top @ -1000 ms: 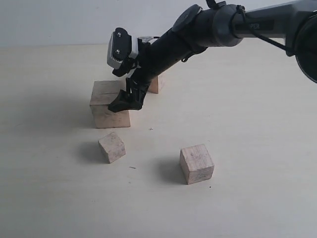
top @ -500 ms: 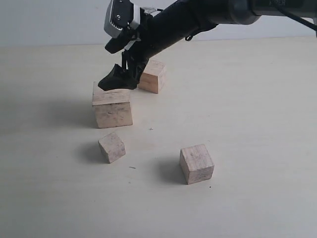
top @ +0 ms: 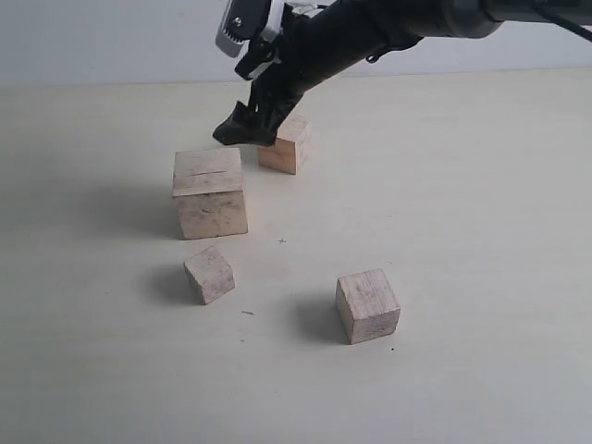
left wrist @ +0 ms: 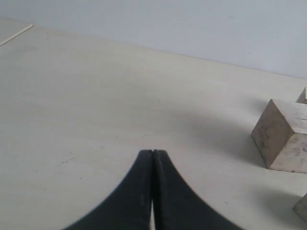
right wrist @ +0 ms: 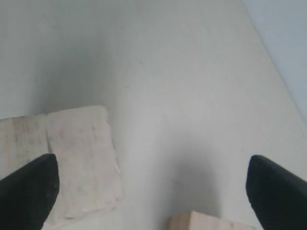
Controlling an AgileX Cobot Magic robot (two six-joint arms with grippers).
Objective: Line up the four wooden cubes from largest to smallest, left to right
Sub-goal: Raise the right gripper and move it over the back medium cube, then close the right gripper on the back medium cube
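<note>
Right claw point(top: 246, 130) hangs in the air, jaws spread wide, nothing between them. The wrist view shows black fingertips point(right wrist: 29, 187) far apart with counter and parts of two cubes seen through the gap. Left claw point(left wrist: 152, 154) is pressed shut and empty, well above the pale beige counter point(top: 481, 231). It does not show in the exterior view.

Below the right claw, toward the left edge: largest pale beige wooden cube with a thin slit on top point(top: 209, 192). Just behind the claw, nearer the far edge: far beige wooden cube point(top: 289, 148). Toward the near edge: smallest beige wooden cube point(top: 209, 274), turned at an angle, near the largest one. A fourth beige wooden cube point(top: 367, 305) sits well apart from the rest, around the middle of the near edge. No row yet, so I judge the task to be early on.

Risks:
- The wide jaws sit over both the largest cube and the far cube, so a drop here could clip one and shove it.
- The cubes lie at odd angles. A grip not squared to the faces could twist a cube or let it pop out.

Hard to tell:
- The far cube's near top corner is covered by the claw, so I cannot rank it against the fourth cube.
- The right wrist view cuts that cube off at the frame edge.
- The left wrist view shows most of one cube and slivers of two others.
</note>
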